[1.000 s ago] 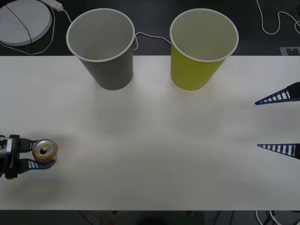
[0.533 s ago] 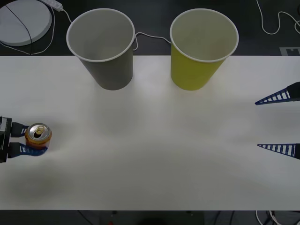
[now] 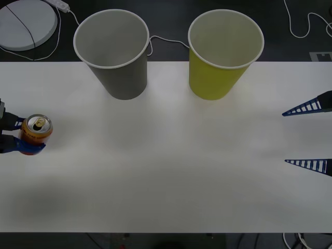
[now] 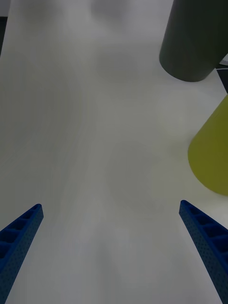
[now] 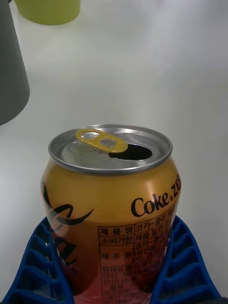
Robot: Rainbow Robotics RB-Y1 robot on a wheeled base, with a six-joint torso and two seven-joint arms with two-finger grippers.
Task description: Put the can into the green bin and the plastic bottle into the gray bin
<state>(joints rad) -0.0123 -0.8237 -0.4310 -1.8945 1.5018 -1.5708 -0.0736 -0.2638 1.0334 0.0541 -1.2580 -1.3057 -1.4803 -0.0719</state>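
Since the earlier frames the can [image 3: 36, 129] has travelled with the left gripper [image 3: 23, 136] along the left edge of the table [image 3: 171, 171], away from the near edge and toward the gray bin [image 3: 112, 52]; it now sits left of that bin and nearer the robot, well apart from it. Both bins and the right gripper [image 3: 309, 136] are where they were.

Writing on the can [image 5: 110, 209] reads "Coke" in black, followed by "ZE" running up the side and cut off by the curve. Below it is a boxed panel of small Korean print, too fine to read. A black swirl of the logo shows on the other side of the wall.

Its body is orange-yellow, shading to red at the base. Its top is silver with a raised rim, the tab is yellow, and the mouth is open and dark.

Ribbed blue fingers [image 5: 45, 266] of the left gripper are closed against both sides of the can's lower half, holding it upright.

Beside the gray bin, on its right, stands the green bin [image 3: 224, 52], both upright at the far edge of the table with pale insides and white rims. Well to the right of the green bin, the right gripper hangs over the table's right edge, its jaws spread wide with nothing between them.
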